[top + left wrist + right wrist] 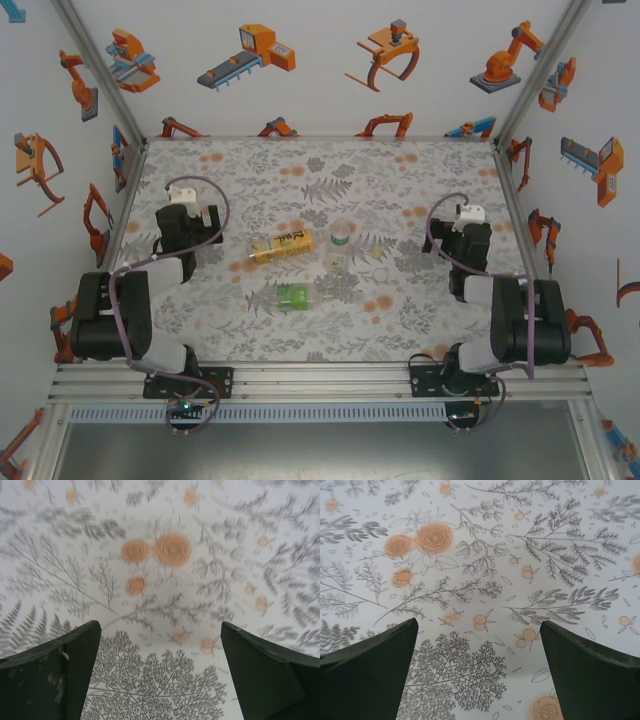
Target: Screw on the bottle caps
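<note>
1. The left gripper [188, 228] hovers over the left part of the table [250, 175], left of the bottles and touching none.
2. In its wrist view, the left gripper [160, 628] has its jaws spread wide, with only patterned cloth between them.
3. The right gripper [462, 238] is over the right side, well apart from the bottles.
4. The right gripper [478, 623] is also wide open and holds nothing.
5. The amber bottle [282, 245] lies on its side near the table's middle.
6. The green-label bottle [297, 296] lies on its side, nearer than the amber one.
7. The plain bottle [339, 263] is just right of the amber one, with a patch of green near its far end. I cannot tell whether a cap is screwed on.
8. The caps are too small to make out.
</note>
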Motion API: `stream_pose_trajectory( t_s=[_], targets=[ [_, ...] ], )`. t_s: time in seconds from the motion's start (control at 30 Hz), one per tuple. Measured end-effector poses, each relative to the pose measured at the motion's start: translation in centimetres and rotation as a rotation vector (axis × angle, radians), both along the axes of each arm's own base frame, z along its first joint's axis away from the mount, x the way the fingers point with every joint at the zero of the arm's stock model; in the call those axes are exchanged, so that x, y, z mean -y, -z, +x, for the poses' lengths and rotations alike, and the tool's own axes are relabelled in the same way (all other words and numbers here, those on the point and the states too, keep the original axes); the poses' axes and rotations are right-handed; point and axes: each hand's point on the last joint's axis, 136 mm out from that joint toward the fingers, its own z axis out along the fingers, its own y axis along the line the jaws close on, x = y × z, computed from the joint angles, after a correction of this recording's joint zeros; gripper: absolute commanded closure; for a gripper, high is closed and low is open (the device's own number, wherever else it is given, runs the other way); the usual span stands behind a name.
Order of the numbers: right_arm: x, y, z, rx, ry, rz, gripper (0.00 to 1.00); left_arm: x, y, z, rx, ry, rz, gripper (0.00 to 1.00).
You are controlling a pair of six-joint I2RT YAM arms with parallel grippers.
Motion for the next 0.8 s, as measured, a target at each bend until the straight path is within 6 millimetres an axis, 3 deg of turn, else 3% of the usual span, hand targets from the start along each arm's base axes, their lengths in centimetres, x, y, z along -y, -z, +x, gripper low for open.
stream_pose_trajectory(
  t_s=[0.2, 0.37, 0.63, 0.8],
  targets=[
    [-1.7, -5.2, -0.8, 0.062, -0.092, 0.02, 0.06, 1.9, -5.5, -1.1, 0.032, 0.021, -0.006, 0.03],
    [-5.0, -8.6, -3.1, 0.099, -0.272, 0.052, 0.09, 3.1, -8.3, -2.9, -0.012, 0.062, -0.092, 0.03],
    [-11.8, -11.1, -8.0, 0.128, -0.601, 0.104, 0.15, 6.3, -10.6, -7.2, -0.123, 0.235, -0.214, 0.03],
    [-15.8, -10.5, -9.9, 0.097, -0.77, 0.126, 0.19, 7.1, -10.1, -9.7, -0.127, 0.312, -0.215, 0.03]
  ],
)
